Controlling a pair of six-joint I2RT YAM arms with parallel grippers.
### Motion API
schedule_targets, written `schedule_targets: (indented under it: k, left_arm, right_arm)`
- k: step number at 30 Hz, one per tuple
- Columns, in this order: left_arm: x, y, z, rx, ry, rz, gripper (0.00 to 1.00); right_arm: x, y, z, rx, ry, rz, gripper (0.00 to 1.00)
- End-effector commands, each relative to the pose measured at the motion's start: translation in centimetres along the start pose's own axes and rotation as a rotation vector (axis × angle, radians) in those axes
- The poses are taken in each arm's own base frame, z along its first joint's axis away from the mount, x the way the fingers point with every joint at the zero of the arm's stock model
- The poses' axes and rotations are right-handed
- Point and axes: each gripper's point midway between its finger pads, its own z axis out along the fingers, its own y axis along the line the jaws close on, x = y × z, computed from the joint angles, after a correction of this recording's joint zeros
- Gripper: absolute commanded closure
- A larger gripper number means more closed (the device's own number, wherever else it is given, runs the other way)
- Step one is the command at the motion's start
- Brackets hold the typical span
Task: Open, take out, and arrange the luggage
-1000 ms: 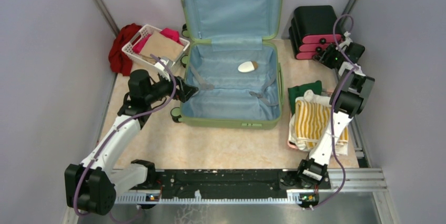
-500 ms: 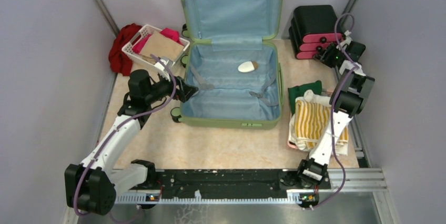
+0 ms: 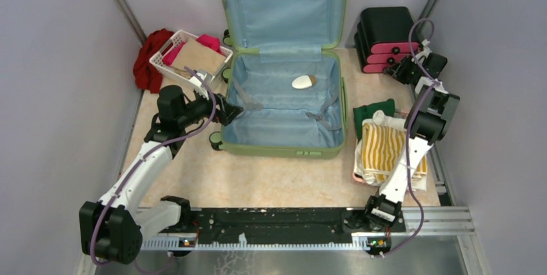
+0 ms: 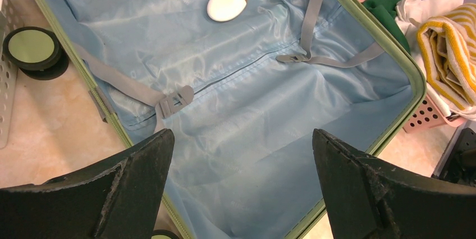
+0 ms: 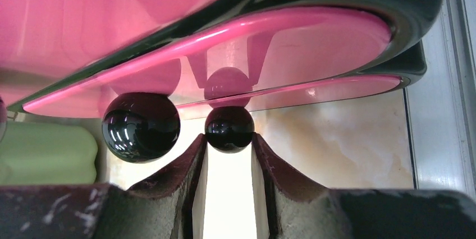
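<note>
The luggage (image 3: 284, 104) lies open in the middle of the bench (image 3: 271, 181), its lid standing against the back wall with the top edge cut off in the overhead view. On the blue lining rests a small white oval thing (image 4: 226, 4) with a tan end; what it is cannot be made out. The straps lie unbuckled.

The left pincer (image 4: 241, 137) hangs over the case's left rim, spread wide and holding nothing.

The overhead view does not show the right pincer's (image 3: 395, 68) tips against the drawer box (image 3: 386, 37). Its wrist view does: the right pincer is drawn narrow, its fingertips (image 5: 197, 142) pressing either side of a black knob (image 5: 229, 128) beneath a pink drawer front. A second, larger-looking knob sits just left, untouched.
</note>
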Motion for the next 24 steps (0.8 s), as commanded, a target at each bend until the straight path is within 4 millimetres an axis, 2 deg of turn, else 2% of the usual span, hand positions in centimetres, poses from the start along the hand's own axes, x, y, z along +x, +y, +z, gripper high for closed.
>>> schedule_targets:
  k: [1, 9, 11, 14, 16, 19, 21, 24]
  left_arm:
    - [-1.5, -0.1, -0.4, 0.0, -0.042, 0.034, 0.01]
    - [-2.2, -0.7, -0.8, 0.013, -0.064, 0.042, 0.01]
    - [-2.3, -0.8, -0.9, 0.016, -0.07, 0.045, 0.01]
    - [-2.6, -1.1, -1.0, 0.025, -0.078, 0.044, 0.01]
    - [-2.6, -1.3, -1.0, 0.037, -0.081, 0.045, 0.01]
    - [-2.7, -1.4, -1.1, 0.04, -0.082, 0.044, 0.01]
    - [-2.7, -1.3, -1.1, 0.036, -0.084, 0.044, 0.01]
    - [-2.7, -1.3, -1.1, 0.031, -0.085, 0.044, 0.01]
  right_arm:
    - [-0.5, 2.0, -0.7, -0.013, -0.029, -0.085, 0.86]
    - [1.9, 1.7, -4.5, 0.028, 0.003, -0.104, 0.87]
    - [3.3, 1.3, -5.7, 0.042, 0.021, -0.091, 0.86]
    - [3.8, 1.2, -7.1, 0.051, 0.021, -0.102, 0.85]
    - [3.4, 1.3, -7.6, 0.05, 0.013, -0.13, 0.78]
    - [2.2, 2.2, -7.9, 0.014, -0.015, -0.152, 0.55]
    - [1.0, 2.6, -7.7, -0.004, -0.048, -0.14, 0.44]
    - [-0.3, 2.8, -6.5, -0.038, -0.069, -0.088, 0.42]
